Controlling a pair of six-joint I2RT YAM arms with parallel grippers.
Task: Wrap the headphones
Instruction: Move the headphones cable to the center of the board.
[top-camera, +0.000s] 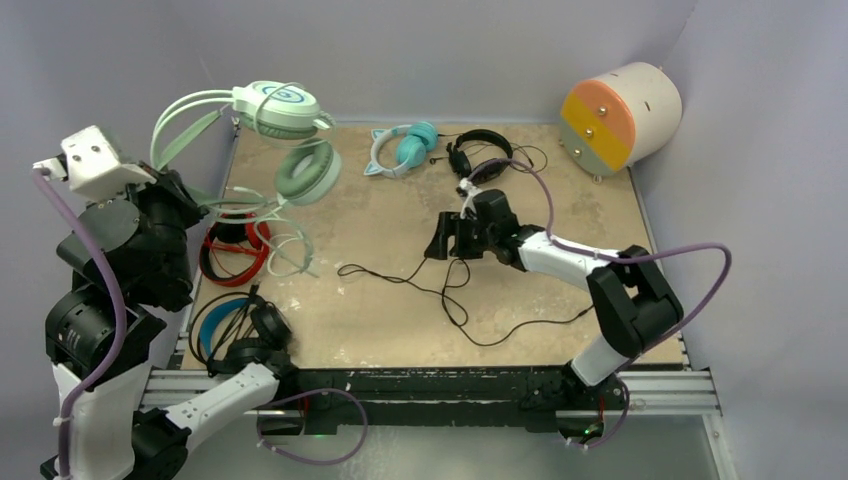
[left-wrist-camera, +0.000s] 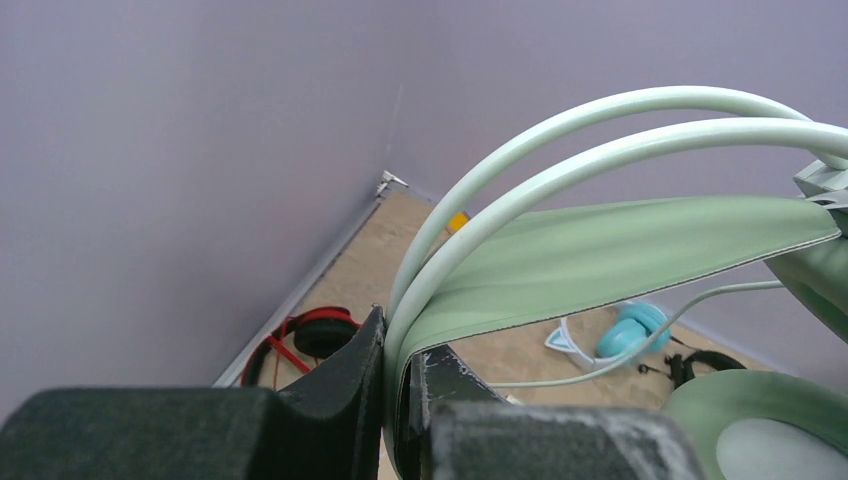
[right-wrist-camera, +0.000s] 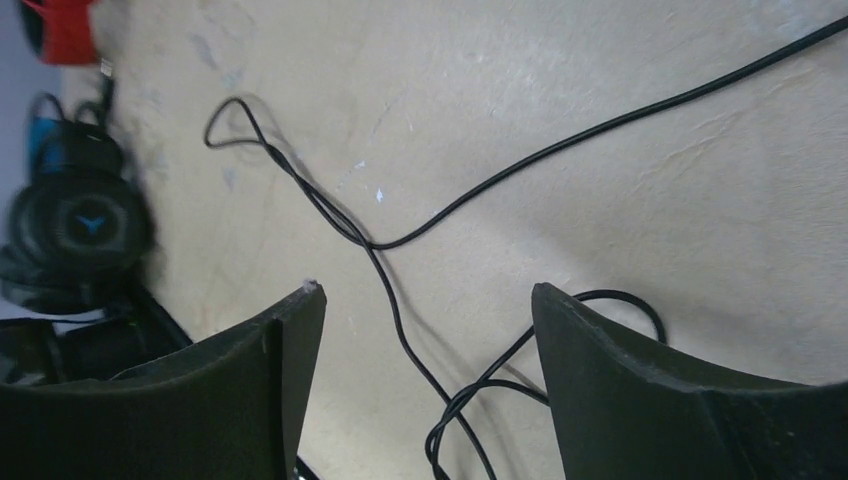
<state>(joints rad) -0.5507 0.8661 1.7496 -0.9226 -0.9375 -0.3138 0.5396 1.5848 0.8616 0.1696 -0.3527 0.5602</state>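
My left gripper (left-wrist-camera: 398, 365) is shut on the headband of the mint-green headphones (top-camera: 285, 110) and holds them up over the table's far left corner; the band (left-wrist-camera: 600, 250) fills the left wrist view, and the pale cable (top-camera: 290, 245) hangs down to the table. My right gripper (top-camera: 450, 240) is open at mid-table, just above a thin black cable (right-wrist-camera: 390, 300) that runs between its fingers (right-wrist-camera: 265, 370). The red headphones (top-camera: 235, 250) lie at the left edge, the black-and-blue ones (top-camera: 235, 325) at the near left, the teal cat-eared ones (top-camera: 405, 148) and small black ones (top-camera: 480, 155) at the back.
A big cream drum with an orange face (top-camera: 620, 115) lies at the back right corner. Pale lavender walls close in the table on the left, back and right. The black cable (top-camera: 470, 310) loops across the near middle of the table.
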